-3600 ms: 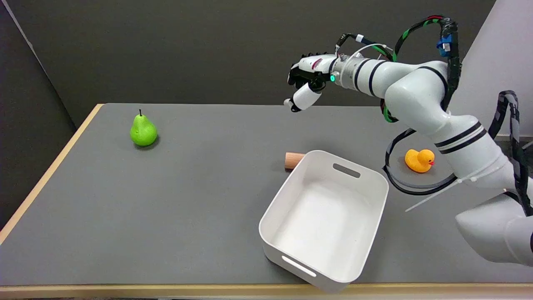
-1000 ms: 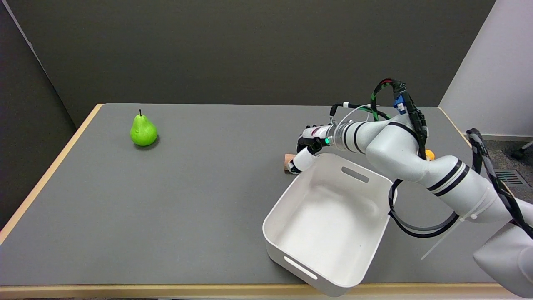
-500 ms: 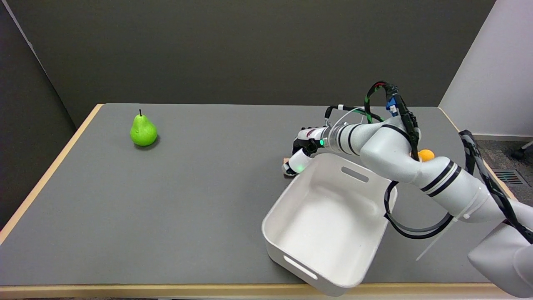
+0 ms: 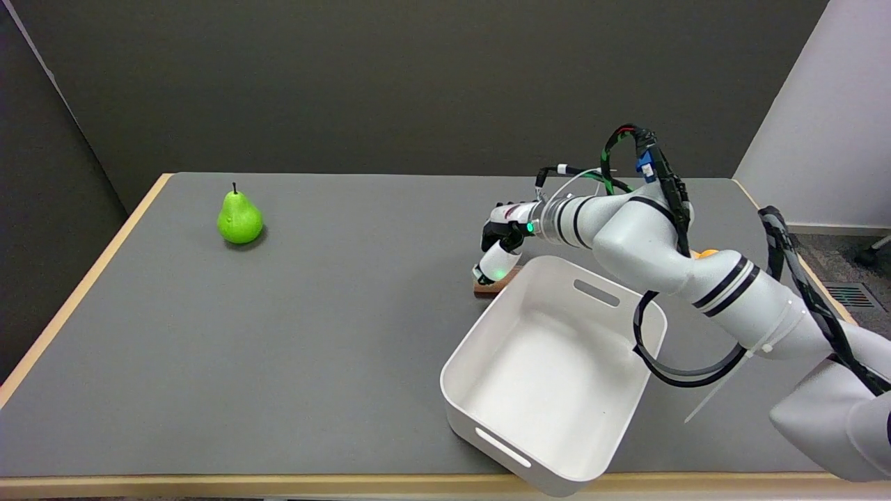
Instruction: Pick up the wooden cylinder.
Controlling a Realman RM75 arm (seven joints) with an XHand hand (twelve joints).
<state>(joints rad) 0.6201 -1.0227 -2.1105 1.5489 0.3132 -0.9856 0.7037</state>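
The wooden cylinder (image 4: 491, 288) lies on the grey table (image 4: 334, 334), just off the far left corner of the white bin (image 4: 557, 369). Only its near edge shows as a brown strip. My right hand (image 4: 500, 245) is down on top of it and hides the rest. The white thumb (image 4: 493, 265) lies across the cylinder, and the dark fingers curl down behind it. Whether the fingers have closed around the cylinder is hidden. The cylinder still rests on the table.
The white bin stands empty right beside the hand, its rim nearly touching the cylinder. A green pear (image 4: 239, 218) stands at the far left. A sliver of the orange duck (image 4: 707, 254) shows behind my forearm. The table's wooden front edge (image 4: 209, 483) runs along the bottom.
My right hand came down from high above the table onto the cylinder. In the last half second it shifted a little left, and the cylinder slid slightly toward the near side.
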